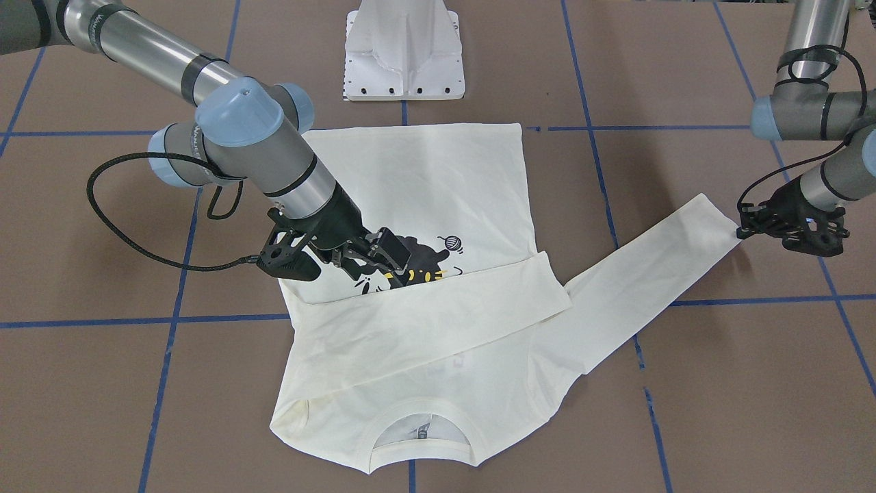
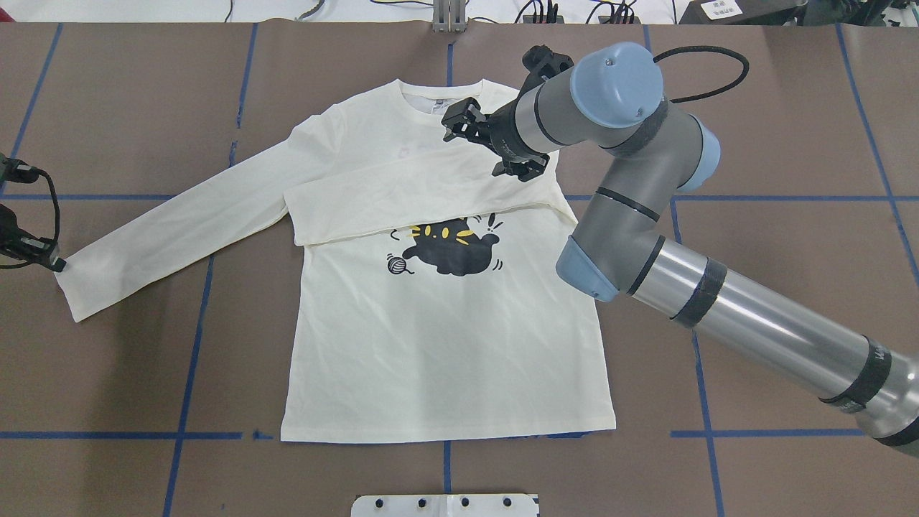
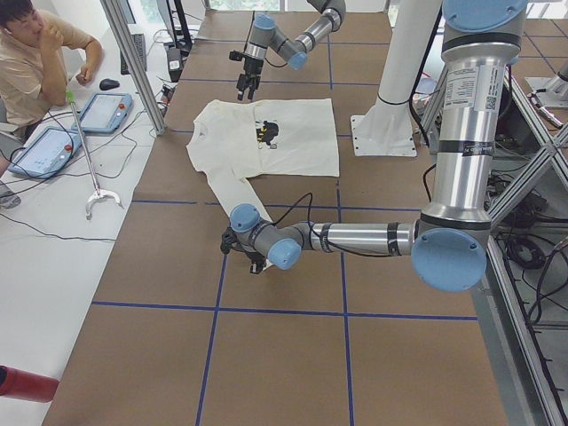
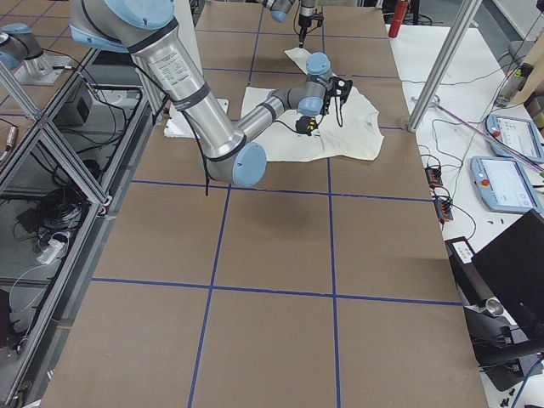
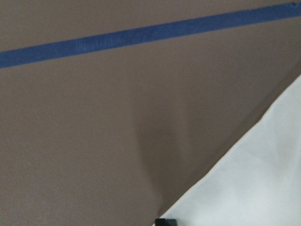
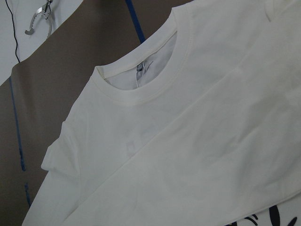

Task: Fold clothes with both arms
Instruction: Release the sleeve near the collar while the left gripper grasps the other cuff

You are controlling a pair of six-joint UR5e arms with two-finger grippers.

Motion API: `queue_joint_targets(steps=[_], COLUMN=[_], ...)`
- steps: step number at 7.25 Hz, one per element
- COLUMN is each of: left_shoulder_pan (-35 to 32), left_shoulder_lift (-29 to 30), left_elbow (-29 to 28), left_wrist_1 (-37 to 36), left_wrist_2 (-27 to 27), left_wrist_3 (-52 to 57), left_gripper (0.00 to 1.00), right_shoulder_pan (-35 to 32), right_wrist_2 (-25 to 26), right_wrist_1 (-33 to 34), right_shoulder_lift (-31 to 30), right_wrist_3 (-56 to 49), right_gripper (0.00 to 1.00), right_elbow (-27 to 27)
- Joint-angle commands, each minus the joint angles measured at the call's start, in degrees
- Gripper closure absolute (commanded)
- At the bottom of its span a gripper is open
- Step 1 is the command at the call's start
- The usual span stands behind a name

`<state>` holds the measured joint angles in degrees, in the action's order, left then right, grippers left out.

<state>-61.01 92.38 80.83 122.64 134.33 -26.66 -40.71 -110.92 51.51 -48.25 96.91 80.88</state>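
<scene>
The cream long-sleeved T-shirt [image 2: 445, 345] lies flat, print side up, with the black cat print [image 2: 449, 248] showing; it also shows in the front view [image 1: 424, 171]. One sleeve [image 2: 402, 201] is folded across the chest. The other sleeve [image 2: 165, 237] stretches out flat on the table. My left gripper [image 2: 57, 264] is low at that sleeve's cuff corner [image 1: 732, 229] and looks shut on it. My right gripper [image 2: 459, 122] hovers over the folded sleeve near the ribbed neckline [image 6: 141, 89]; it looks open and holds nothing.
The white pedestal base [image 1: 404, 55] stands behind the shirt's hem. Blue tape lines [image 2: 190, 359] cross the brown table. A person [image 3: 35, 53] sits at a side bench with tablets [image 3: 98, 111] beyond the table's far edge.
</scene>
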Motion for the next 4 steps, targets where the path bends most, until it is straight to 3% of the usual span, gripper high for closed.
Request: queue_joint_targets(steps=[1,4], left_shoulder_pan=[-0.2,-0.1], left_shoulder_lift=[-0.4,-0.2], left_elbow=[-0.2,-0.7], left_wrist_1=[0.1,0.0], left_wrist_2=[0.2,3.9], left_wrist_3=[3.3,3.2], left_gripper=[0.46,0.46], right_shoulder_pan=[0.1,0.2], right_wrist_2=[0.0,0.0], right_wrist_1=[0.0,0.1], right_shoulder_lift=[0.0,0.1], right_wrist_3=[0.0,0.0], right_gripper=[0.01,0.01], right_elbow=[0.0,0.0])
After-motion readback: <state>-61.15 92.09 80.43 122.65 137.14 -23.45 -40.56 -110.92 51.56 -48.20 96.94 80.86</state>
